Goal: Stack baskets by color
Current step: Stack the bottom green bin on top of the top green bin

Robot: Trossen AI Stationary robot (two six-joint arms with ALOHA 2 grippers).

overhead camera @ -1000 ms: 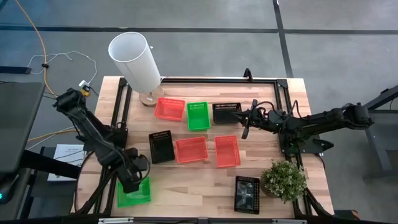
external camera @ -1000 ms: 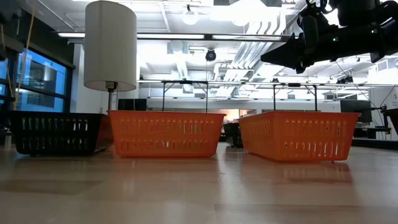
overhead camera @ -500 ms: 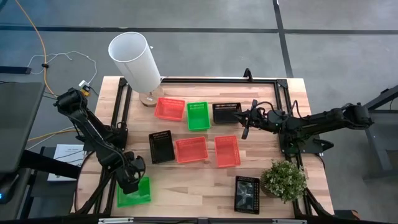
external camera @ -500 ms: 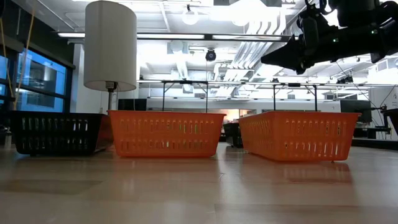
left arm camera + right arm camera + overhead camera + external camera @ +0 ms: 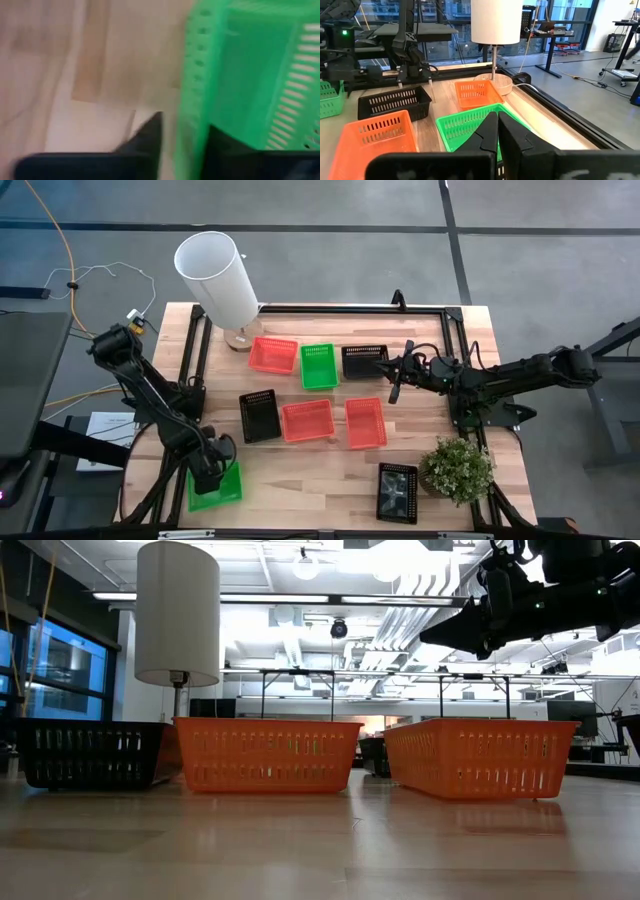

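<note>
Several small mesh baskets lie flat on the wooden table: a red [image 5: 273,355], a green [image 5: 319,366] and a black one [image 5: 364,361] in a far row, then a black [image 5: 260,416] and two red ones [image 5: 308,420] [image 5: 365,423] in the middle. Another black basket [image 5: 397,492] sits near right. My left gripper [image 5: 213,472] points down at the near left, shut on a green basket [image 5: 222,490]. My right gripper [image 5: 392,380] hovers shut and level beside the far black basket, touching nothing. My left gripper holds the green basket by its far wall [image 5: 192,100], one finger [image 5: 150,137] outside and the other inside the basket. The fingers come from above, pointing steeply down. The basket's bottom rests on the table.
A tall white cylinder [image 5: 215,275] on a round foot stands at the far left corner. A small potted plant [image 5: 458,468] is at the near right. Black frame rails [image 5: 195,360] run along the table's left, far and right sides. Bare wood lies between the green basket and the near black one.
My left gripper has sunk onto the near-left green basket's far wall, tipped steeper, and shut on the wall. The basket has stayed where it was.
</note>
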